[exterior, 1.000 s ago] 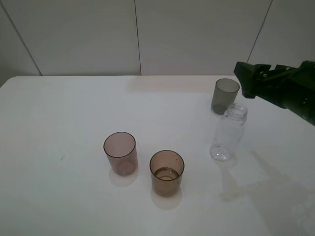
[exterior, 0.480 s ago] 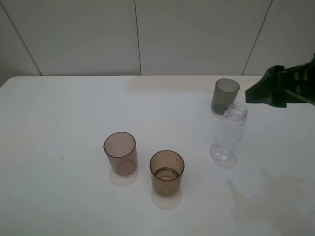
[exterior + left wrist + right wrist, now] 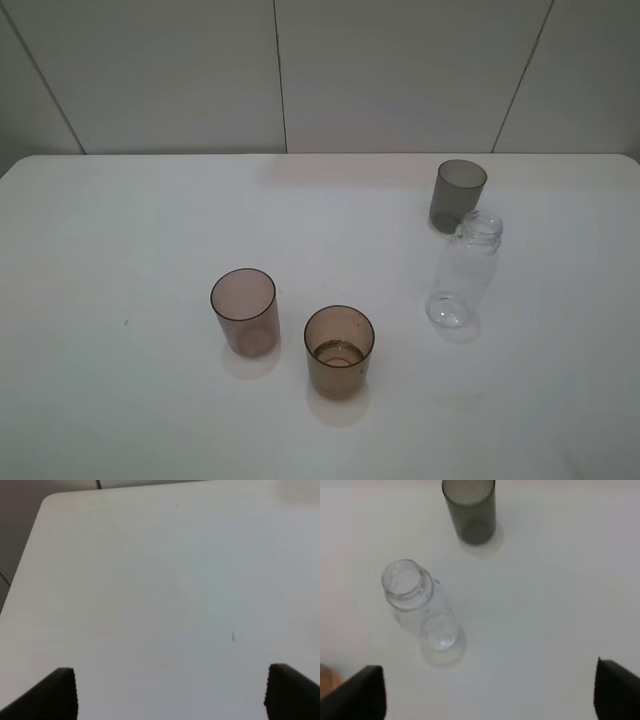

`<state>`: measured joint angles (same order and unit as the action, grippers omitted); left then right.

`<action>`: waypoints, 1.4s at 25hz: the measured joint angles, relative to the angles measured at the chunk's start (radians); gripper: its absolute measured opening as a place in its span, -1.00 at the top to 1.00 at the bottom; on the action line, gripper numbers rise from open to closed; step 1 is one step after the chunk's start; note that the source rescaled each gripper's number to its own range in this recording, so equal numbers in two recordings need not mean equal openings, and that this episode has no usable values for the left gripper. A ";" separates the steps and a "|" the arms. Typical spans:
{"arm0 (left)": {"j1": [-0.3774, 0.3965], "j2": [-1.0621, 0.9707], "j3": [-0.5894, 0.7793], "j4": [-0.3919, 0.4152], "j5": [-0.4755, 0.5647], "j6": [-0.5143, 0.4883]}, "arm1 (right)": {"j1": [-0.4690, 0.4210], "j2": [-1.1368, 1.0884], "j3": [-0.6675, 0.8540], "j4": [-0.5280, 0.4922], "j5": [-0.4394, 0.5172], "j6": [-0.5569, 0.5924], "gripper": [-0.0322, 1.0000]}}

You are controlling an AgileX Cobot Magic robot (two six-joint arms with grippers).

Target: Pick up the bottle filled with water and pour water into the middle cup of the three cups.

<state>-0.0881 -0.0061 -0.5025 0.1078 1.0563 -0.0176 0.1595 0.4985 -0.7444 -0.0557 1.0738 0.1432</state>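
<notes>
The clear capless bottle (image 3: 465,272) stands upright on the white table (image 3: 120,230), just in front of the dark grey cup (image 3: 458,194). The amber-brown middle cup (image 3: 339,352) stands nearer the front, with the mauve-pink cup (image 3: 244,312) to its left. Neither arm shows in the exterior high view. My right gripper (image 3: 490,695) is open above the table, holding nothing, with the bottle (image 3: 417,607) and the grey cup (image 3: 470,510) ahead of it. A sliver of the amber cup (image 3: 326,679) shows at that view's edge. My left gripper (image 3: 175,695) is open over bare table.
A pale panelled wall (image 3: 280,70) runs behind the table's far edge. The table's left corner (image 3: 47,500) shows in the left wrist view, with dark floor beyond it.
The right arm has drawn back to the right and left the exterior high view. The bottle and the three cups have not moved.
</notes>
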 joint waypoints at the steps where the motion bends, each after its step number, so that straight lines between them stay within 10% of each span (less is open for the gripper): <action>1: 0.000 0.000 0.000 0.000 0.000 0.000 | 0.000 -0.049 0.000 0.000 0.010 0.000 -0.79; 26: 0.000 0.000 0.000 0.000 0.000 0.000 | -0.005 -0.481 0.225 -0.016 0.002 -0.026 -0.79; 35: 0.000 0.000 0.000 0.000 0.000 0.000 | -0.198 -0.501 0.226 -0.004 -0.009 -0.047 -0.79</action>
<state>-0.0881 -0.0061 -0.5025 0.1078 1.0563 -0.0176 -0.0387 -0.0021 -0.5188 -0.0596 1.0649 0.0960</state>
